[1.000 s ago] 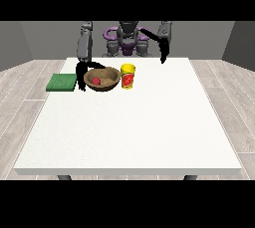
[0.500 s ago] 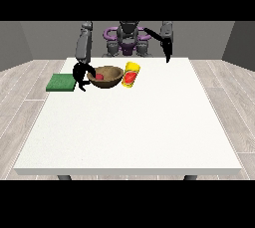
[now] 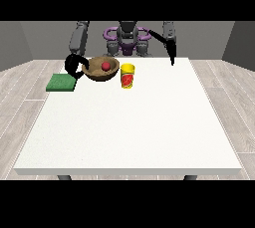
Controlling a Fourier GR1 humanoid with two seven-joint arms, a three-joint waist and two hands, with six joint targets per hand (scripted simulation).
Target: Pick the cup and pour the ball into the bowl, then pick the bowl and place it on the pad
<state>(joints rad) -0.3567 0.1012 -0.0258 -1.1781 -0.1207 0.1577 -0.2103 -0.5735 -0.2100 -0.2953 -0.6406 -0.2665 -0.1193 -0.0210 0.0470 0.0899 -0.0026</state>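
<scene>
Already the ball point(image 3: 105, 65) lies in the bowl point(image 3: 101, 68), near the tabletop's point(image 3: 129, 122) far edge. Pouring looks done; the hand at the view's left point(image 3: 73, 65) curls around the bowl's rim, with the pad point(image 3: 61, 82) beside it still unreached.

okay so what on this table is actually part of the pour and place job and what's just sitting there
Part of the job: wooden bowl, red ball inside it, yellow cup, green pad, the hand at the view's left at the bowl's rim.

Just there: the white table; nothing else lies about.
</scene>
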